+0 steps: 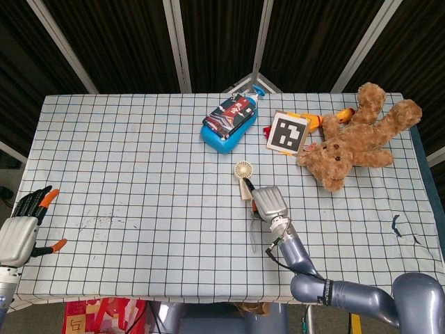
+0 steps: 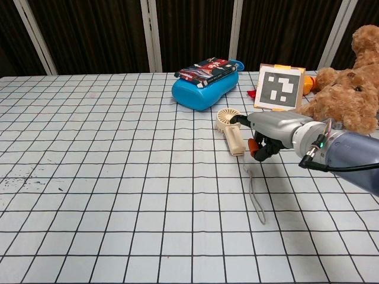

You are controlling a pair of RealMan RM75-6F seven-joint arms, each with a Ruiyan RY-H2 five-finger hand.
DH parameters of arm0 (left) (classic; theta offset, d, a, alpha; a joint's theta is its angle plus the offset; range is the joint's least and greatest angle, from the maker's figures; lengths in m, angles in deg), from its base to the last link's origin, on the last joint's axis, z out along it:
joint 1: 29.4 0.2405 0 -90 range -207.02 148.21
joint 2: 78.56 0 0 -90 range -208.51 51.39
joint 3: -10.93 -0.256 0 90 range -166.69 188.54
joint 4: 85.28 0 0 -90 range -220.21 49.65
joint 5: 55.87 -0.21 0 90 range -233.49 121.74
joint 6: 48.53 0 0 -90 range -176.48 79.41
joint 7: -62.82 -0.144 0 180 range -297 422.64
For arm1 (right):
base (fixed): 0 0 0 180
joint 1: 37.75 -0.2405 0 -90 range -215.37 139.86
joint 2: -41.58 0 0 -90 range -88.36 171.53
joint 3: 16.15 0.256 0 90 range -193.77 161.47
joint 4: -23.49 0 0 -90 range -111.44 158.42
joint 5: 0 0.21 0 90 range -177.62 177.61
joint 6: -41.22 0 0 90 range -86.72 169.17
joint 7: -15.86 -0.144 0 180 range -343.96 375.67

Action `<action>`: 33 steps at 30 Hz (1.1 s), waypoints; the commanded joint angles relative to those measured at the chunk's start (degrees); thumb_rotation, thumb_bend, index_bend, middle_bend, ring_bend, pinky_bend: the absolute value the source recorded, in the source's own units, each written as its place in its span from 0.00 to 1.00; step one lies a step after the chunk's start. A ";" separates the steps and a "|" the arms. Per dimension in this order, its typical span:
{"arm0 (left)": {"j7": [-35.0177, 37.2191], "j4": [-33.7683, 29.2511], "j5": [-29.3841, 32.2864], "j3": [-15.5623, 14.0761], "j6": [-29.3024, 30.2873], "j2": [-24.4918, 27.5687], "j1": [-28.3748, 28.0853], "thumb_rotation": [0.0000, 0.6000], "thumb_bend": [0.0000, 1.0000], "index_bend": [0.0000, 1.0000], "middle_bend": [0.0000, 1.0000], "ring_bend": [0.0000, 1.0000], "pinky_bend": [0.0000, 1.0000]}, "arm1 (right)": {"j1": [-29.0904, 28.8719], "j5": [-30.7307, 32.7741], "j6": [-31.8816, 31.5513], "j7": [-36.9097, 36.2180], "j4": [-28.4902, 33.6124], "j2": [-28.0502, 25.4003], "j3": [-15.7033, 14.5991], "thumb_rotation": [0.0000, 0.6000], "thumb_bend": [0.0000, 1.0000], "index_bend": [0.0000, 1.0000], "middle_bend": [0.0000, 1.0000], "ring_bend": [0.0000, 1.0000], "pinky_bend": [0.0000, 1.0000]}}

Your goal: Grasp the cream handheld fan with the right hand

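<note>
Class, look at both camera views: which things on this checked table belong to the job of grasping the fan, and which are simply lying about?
Belongs to the job:
cream plastic handheld fan
right hand, beside the fan's handle

Just lying about:
blue rounded plastic case
brown plush teddy bear
black-and-white square marker card
left hand, off at the table edge

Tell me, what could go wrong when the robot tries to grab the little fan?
The right hand sits beside the cream fan's handle, apparently not yet wrapped around it, so closing might push the fan away across the tablecloth. The fan's wrist strap trails toward the near edge and could snag on fingers. The blue case lies just behind.
</note>
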 commanded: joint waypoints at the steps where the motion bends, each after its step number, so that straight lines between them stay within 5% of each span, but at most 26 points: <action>1: 0.00 0.00 0.00 0.01 0.06 -0.03 0.03 1.00 0.09 0.00 0.00 0.00 0.00 | -0.19 0.52 -0.19 -0.16 0.02 -0.16 -0.14 1.00 0.79 0.00 0.83 0.93 0.85; 33: -0.27 -0.08 0.41 0.03 -0.23 -0.09 -0.08 1.00 0.09 0.00 0.00 0.00 0.00 | -1.41 3.54 0.11 -1.32 -1.70 1.33 -4.38 1.00 0.80 0.00 0.83 0.93 0.85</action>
